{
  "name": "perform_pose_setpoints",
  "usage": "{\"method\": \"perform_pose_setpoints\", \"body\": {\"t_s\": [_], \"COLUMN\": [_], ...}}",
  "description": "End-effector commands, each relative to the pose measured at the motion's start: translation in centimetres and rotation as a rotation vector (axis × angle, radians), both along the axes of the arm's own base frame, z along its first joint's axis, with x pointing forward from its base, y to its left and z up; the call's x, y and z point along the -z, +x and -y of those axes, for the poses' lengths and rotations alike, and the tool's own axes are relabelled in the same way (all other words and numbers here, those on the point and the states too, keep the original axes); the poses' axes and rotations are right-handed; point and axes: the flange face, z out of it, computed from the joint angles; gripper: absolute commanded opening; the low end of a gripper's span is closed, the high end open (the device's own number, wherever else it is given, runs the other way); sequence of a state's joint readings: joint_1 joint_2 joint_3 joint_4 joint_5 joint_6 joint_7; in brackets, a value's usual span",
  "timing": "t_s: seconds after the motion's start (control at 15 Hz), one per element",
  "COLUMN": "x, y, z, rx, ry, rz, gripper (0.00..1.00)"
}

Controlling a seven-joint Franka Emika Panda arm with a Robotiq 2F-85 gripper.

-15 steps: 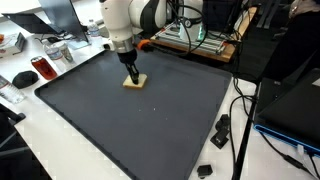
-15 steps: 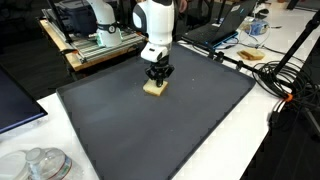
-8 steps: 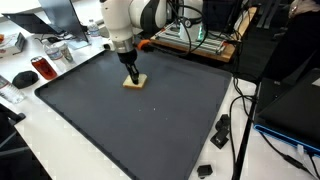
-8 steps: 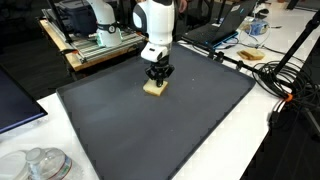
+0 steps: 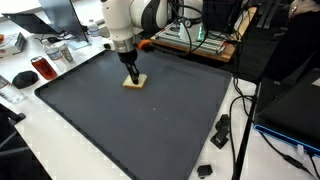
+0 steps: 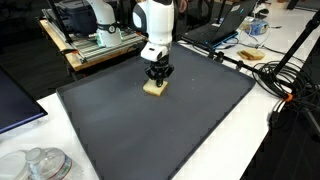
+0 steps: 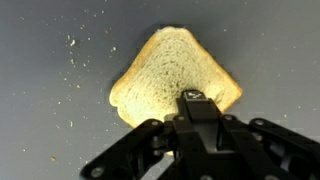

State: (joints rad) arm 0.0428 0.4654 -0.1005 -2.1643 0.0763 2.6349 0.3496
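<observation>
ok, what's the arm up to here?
The white robot arm has its black gripper lowered onto a tan slice of bread that lies flat on the dark grey table mat. The jaws are mostly closed, with the tips at the slice's middle. Whether they pinch it or only press on it is not clear. Pale crumbs are scattered on the mat beside the slice.
</observation>
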Motion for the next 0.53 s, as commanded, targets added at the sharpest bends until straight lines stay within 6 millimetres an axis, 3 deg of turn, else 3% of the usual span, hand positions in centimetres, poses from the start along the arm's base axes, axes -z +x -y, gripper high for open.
{"method": "perform_pose_setpoints", "body": {"t_s": [0.0, 0.47], "x": [-0.1, -1.4], "y": [-1.2, -1.7], "z": [0.9, 2.1], "rx": [-0.005, 0.011], "ry": [-0.008, -0.020], "rz": [0.011, 0.028], "gripper": [0.05, 0.05]}}
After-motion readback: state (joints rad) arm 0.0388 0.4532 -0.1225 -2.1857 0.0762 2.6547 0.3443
